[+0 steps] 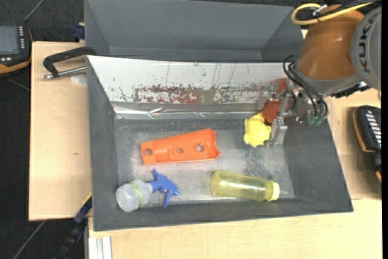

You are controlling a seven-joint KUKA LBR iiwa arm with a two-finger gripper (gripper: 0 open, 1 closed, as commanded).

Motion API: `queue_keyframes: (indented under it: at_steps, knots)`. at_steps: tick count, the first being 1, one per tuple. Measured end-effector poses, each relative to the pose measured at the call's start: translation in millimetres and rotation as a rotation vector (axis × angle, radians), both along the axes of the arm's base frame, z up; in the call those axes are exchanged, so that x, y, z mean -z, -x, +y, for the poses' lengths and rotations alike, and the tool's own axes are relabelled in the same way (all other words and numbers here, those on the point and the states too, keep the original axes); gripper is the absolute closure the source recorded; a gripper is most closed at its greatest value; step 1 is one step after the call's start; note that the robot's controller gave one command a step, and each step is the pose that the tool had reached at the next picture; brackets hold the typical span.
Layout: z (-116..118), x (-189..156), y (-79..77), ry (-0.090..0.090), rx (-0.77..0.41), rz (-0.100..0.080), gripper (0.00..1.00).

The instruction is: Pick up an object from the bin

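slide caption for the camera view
Gripper beside a small yellow object at the right rear of the bin; orange block and yellowish bottle lie apart.

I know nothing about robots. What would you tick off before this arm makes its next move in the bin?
1. Gripper is down inside the bin, near its back right corner: ok.
2. A thing is within reach: the small yellow lump lies right beside the gripper: ok.
3. Gripper holds the yellow lump: cannot tell.
4. Other things lie well away from the gripper: orange flat piece, yellow bottle, blue-and-white spray bottle: ok.
5. Enough room between the gripper and the bin's back wall: cannot tell.
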State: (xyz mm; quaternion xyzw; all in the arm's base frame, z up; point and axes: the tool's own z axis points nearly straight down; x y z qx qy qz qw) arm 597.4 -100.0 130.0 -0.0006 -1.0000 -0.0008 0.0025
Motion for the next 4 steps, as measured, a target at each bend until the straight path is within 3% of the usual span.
queue_keyframes:
  at_steps: [1,2,3,4]
  knots:
    - [0.2,-5.1,-1.7,0.001,-0.001,-0.008,0.0]
    - [37.5,38.2,38.4,0.001,-0.003,-0.009,0.0]
    - [56.2,58.5,48.9,-0.002,0.039,0.0,0.0]
    - [83.4,58.0,23.1,0.001,0.034,-0.013,0.0]
